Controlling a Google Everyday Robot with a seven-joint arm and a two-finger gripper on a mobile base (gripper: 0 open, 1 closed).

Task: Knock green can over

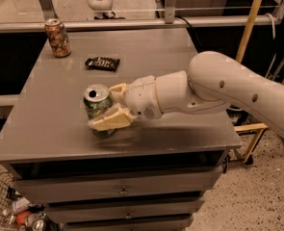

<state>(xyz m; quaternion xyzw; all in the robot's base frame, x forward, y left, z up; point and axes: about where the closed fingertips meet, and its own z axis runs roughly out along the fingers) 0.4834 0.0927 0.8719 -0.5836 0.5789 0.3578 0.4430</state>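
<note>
The green can (pixel 96 107) stands near the front left of the grey table (pixel 180 47), silver top up, about upright. My gripper (pixel 103 106) reaches in from the right at can height. Its cream fingers are spread on either side of the can. The far finger (pixel 116 87) is by the can's top right rim. The near finger (pixel 110 121) lies across the can's lower front and hides part of the label. The white arm (pixel 218 88) stretches over the right half of the table.
An orange-brown patterned can (pixel 58 38) stands at the table's back left corner. A dark snack packet (pixel 102 62) lies behind the green can. Drawers (pixel 122 191) sit below the front edge, a wire basket with items (pixel 16 211) at the lower left, yellow poles (pixel 252 18) at the right.
</note>
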